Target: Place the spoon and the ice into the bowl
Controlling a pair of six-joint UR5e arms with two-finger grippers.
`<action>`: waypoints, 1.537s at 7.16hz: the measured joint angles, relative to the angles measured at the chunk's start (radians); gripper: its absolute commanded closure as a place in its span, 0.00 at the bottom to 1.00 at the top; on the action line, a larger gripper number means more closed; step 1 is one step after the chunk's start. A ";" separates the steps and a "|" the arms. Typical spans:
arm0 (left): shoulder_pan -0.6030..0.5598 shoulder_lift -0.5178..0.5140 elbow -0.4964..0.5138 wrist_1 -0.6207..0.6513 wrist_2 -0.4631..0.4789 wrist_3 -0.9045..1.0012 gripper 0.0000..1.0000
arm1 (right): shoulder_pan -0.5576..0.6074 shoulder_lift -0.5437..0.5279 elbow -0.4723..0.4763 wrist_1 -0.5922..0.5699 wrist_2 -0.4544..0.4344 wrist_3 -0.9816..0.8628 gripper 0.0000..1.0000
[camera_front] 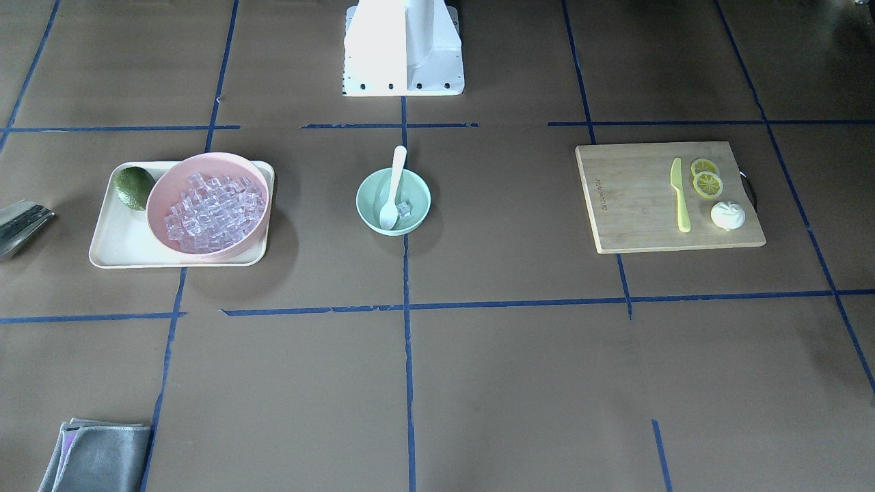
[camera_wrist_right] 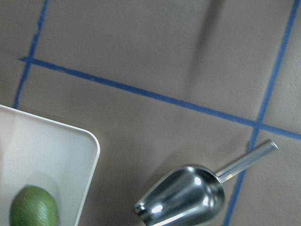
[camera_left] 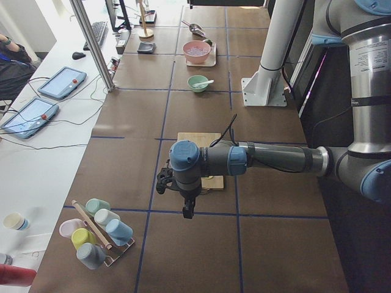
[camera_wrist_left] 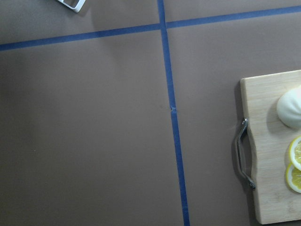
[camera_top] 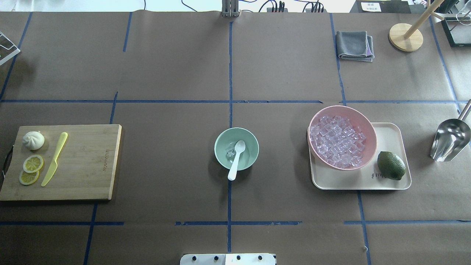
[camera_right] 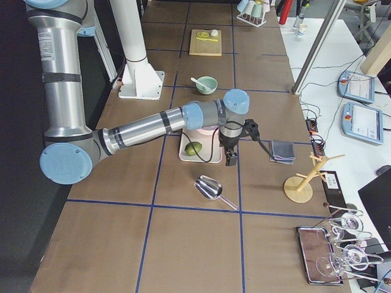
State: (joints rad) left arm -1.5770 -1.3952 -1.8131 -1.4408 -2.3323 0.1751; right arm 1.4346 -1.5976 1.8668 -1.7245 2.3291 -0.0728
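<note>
Spoon (camera_top: 235,162) lies with its scoop inside the mint-green bowl (camera_top: 220,140), its handle over the rim on the robot's side. One ice (camera_top: 230,153) cube sits beside the scoop. The overhead and front views catch no arm. Only the side views do: the left gripper (camera_left: 188,212) hangs above the table just off the cutting board (camera_top: 88,158), and the right gripper (camera_right: 231,160) seems to hang between the tray (camera_top: 349,181) and the metal scoop (camera_wrist_right: 183,195). From so far, I cannot tell whether either pair of fingers is apart or together. The left wrist view adds the board's metal handle (camera_wrist_left: 244,153) and lemon slices (camera_wrist_left: 295,165); the right wrist view adds the lime (camera_wrist_right: 33,207).
</note>
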 measured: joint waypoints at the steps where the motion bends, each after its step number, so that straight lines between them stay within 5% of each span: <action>1: -0.001 -0.001 -0.002 -0.001 0.002 0.001 0.00 | 0.054 -0.073 -0.006 0.001 0.000 -0.048 0.01; 5: -0.001 -0.004 -0.014 -0.004 0.001 0.001 0.00 | 0.112 -0.268 -0.011 0.119 0.000 -0.098 0.00; 11: -0.001 -0.007 -0.002 -0.011 0.000 0.006 0.00 | 0.112 -0.270 -0.009 0.137 0.003 -0.073 0.00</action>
State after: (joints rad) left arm -1.5778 -1.4023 -1.8155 -1.4521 -2.3320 0.1814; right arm 1.5470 -1.8678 1.8575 -1.5878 2.3318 -0.1455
